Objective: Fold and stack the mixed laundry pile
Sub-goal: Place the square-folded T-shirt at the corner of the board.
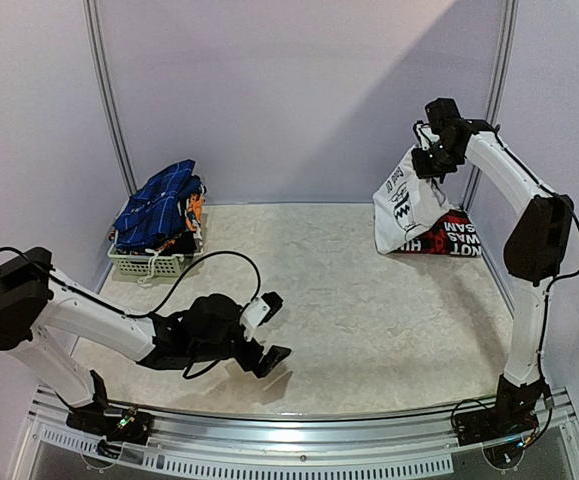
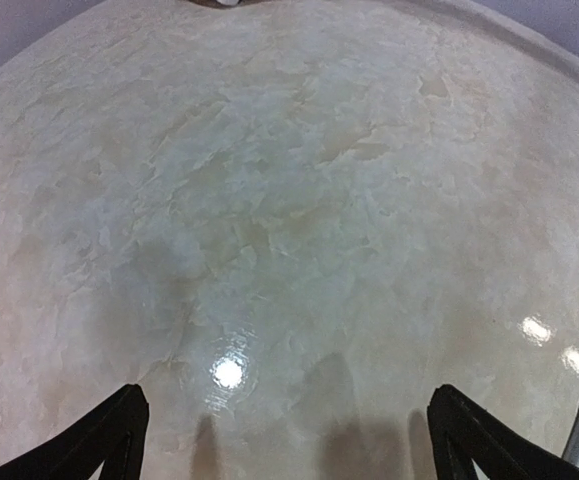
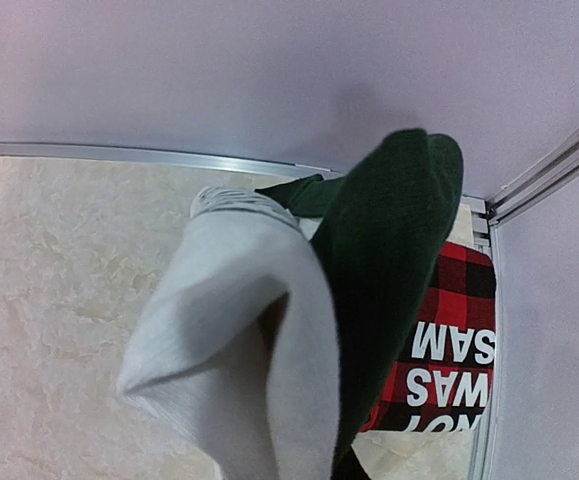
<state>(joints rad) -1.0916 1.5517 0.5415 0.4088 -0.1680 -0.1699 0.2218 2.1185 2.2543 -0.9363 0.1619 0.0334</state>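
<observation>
At the near edge, left tool (image 1: 269,338) hangs low over bare tabletop (image 1: 369,320), jaws wide apart, holding nothing. Far right: right tool (image 1: 431,160) raised, clamped on a white T-shirt (image 1: 404,205) with a dark green part. The shirt dangles bunched, its hem touching the red-and-black plaid shirt (image 1: 454,238) that lies on the tabletop by the back wall.

Step looks like laying the T-shirt onto the plaid shirt to stack it. Best bet: lower it onto the plaid shirt, lay it flat there, and let go. Risk is dragging the plaid shirt along.

Far left, a white basket (image 1: 149,264) is heaped with clothes, with a blue checked cloth (image 1: 159,205) on top and something orange beneath it.
</observation>
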